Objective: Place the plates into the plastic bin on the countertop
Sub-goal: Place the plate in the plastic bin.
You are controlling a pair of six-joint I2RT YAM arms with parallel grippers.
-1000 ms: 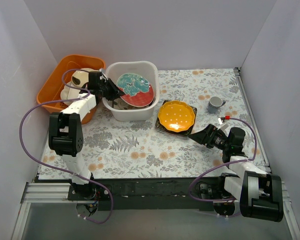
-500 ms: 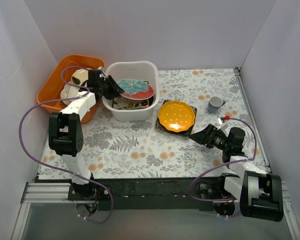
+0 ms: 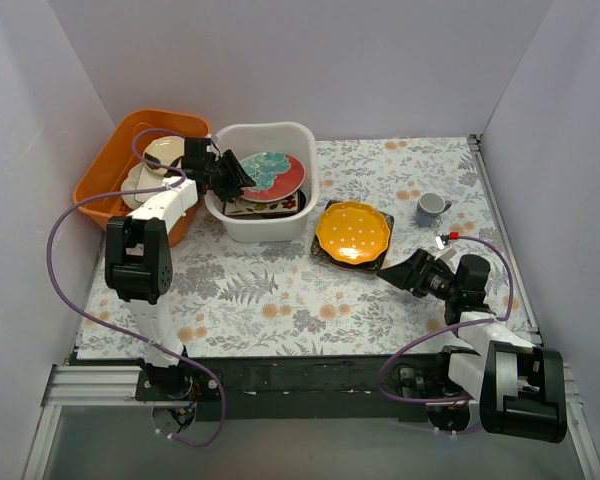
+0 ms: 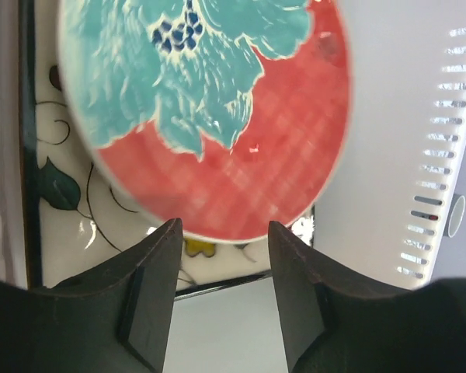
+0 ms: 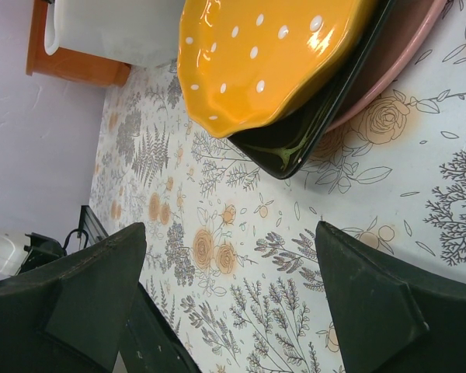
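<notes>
The white plastic bin stands at the back left of the countertop. Inside it, a red-and-teal round plate lies tilted on a cream square floral plate. My left gripper hangs open over the bin's left rim, the plate's edge just beyond its fingertips and nothing between them. An orange dotted plate rests on a black rectangular plate and a pink-cream plate. Near this stack, low over the countertop, my right gripper is open and empty.
An orange tub holding cream dishes sits left of the bin, against the left wall. A small grey cup stands at the right rear. White walls close in the countertop on three sides.
The left gripper has opened and let go of the red-and-teal plate, which is still tilted in the bin. The right arm has not moved.
</notes>
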